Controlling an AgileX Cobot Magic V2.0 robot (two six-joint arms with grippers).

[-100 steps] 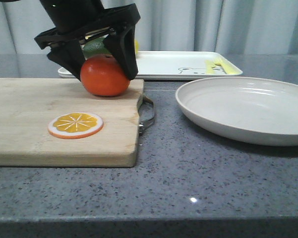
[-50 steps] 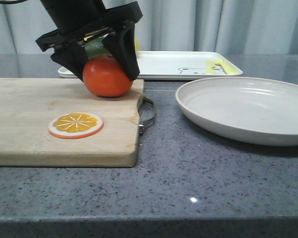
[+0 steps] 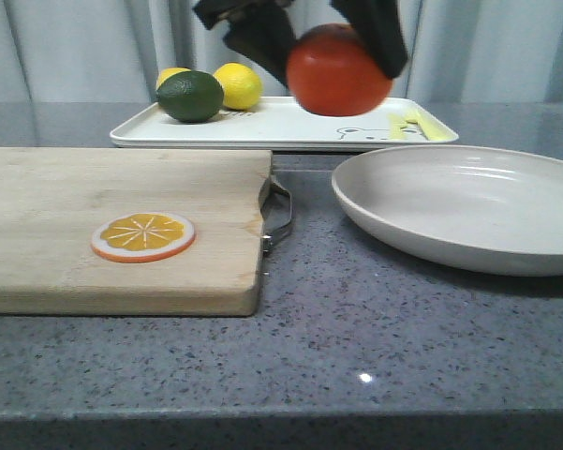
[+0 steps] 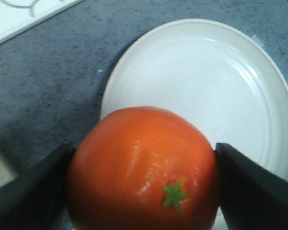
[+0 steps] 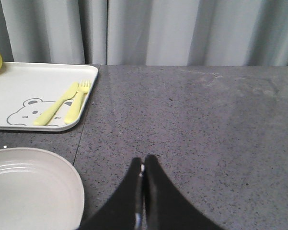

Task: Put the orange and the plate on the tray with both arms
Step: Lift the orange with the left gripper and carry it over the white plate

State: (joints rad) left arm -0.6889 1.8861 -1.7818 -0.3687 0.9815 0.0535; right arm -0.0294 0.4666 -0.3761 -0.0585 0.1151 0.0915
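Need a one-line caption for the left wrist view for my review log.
Left claw grips the orange, stem up, held above the empty plate on the grey counter.

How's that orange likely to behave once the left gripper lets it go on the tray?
Probably rolls: the orange is round and the tray looks flat with only a low rim. Its glossy skin suggests it could slip, since the left gripper holds it only at two sides. It looks rigid, keeping its shape under the squeeze.
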